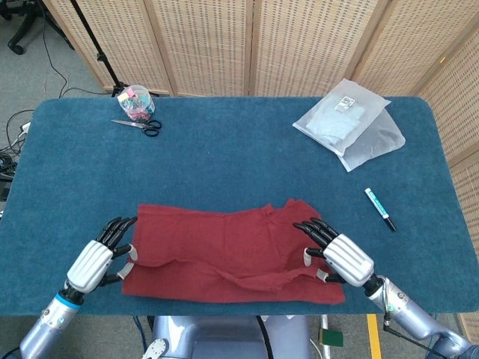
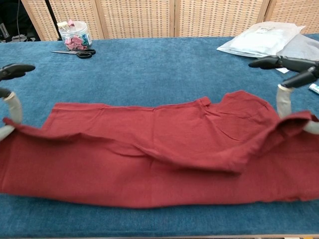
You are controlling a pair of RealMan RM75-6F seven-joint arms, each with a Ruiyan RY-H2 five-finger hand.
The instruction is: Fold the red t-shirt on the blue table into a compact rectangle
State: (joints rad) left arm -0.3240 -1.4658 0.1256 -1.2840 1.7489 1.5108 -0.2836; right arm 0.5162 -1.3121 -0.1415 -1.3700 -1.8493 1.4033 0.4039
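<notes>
The red t-shirt (image 1: 224, 250) lies on the blue table (image 1: 224, 157) near its front edge. Its near hem is raised and doubled over toward the far side, and sags in the middle (image 2: 164, 154). My left hand (image 1: 97, 263) pinches the hem's left corner, with the other fingers stretched forward. At the right corner my right hand (image 1: 338, 256) pinches the hem the same way. In the chest view the left hand (image 2: 10, 102) and right hand (image 2: 294, 87) show at the frame's sides, each with cloth hanging from it.
A jar of clips (image 1: 136, 102) and scissors (image 1: 138, 126) sit at the far left. Plastic-wrapped packages (image 1: 348, 123) lie at the far right. A marker (image 1: 380, 209) lies right of the shirt, close to my right hand.
</notes>
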